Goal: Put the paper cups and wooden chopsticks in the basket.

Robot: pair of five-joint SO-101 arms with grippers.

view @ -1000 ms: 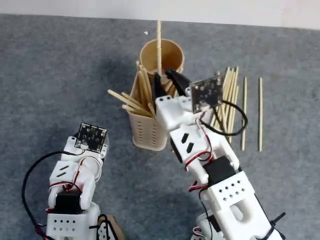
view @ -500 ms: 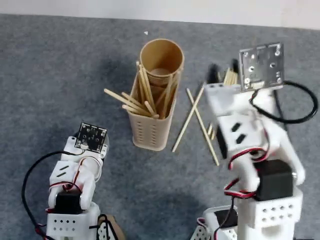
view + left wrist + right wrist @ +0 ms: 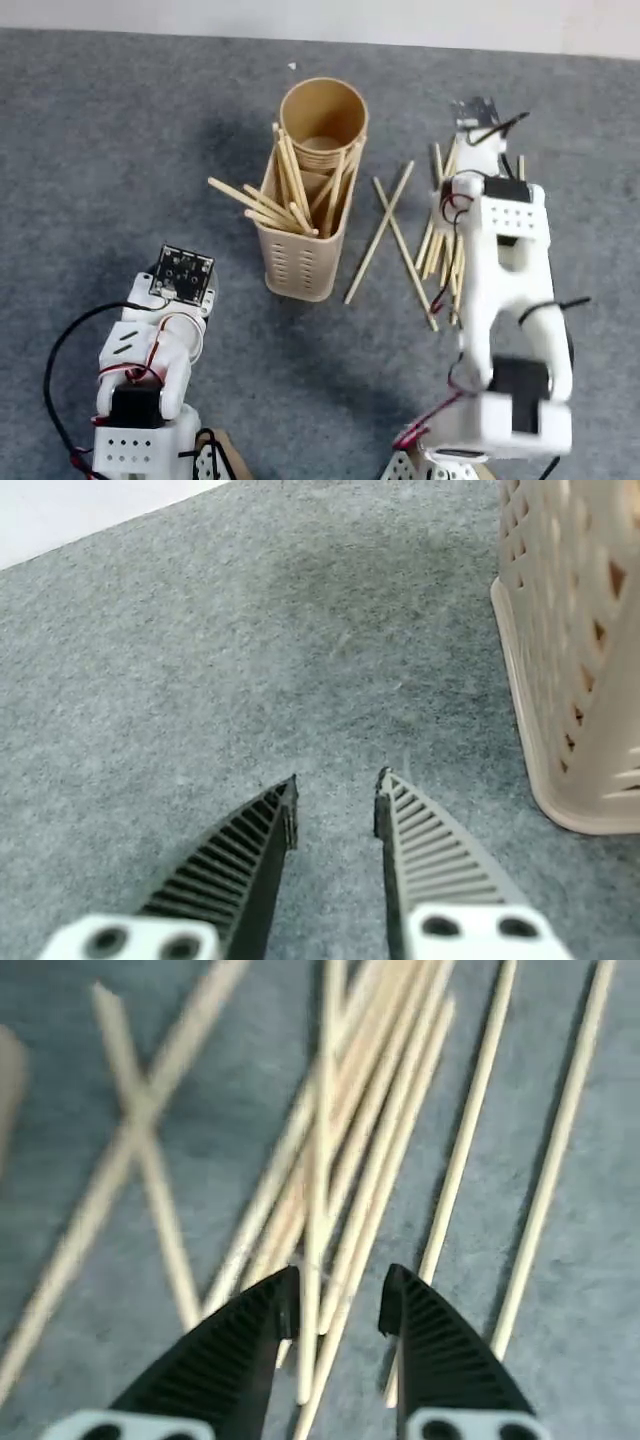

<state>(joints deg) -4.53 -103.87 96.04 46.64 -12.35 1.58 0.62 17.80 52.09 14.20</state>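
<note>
My right gripper (image 3: 338, 1285) hangs with its jaws parted a little and nothing between them, directly over the loose chopsticks (image 3: 370, 1150) bundled on the grey mat (image 3: 120, 130). A crossed pair (image 3: 388, 222) lies between that bundle and the basket (image 3: 295, 265). The basket holds the paper cups (image 3: 322, 140) and several sticks. My left gripper (image 3: 335, 780) is spread and empty, near the basket's wall.

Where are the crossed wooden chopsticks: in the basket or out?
Out: the crossed wooden chopsticks lie on the grey mat beside the beige perforated basket.
</note>
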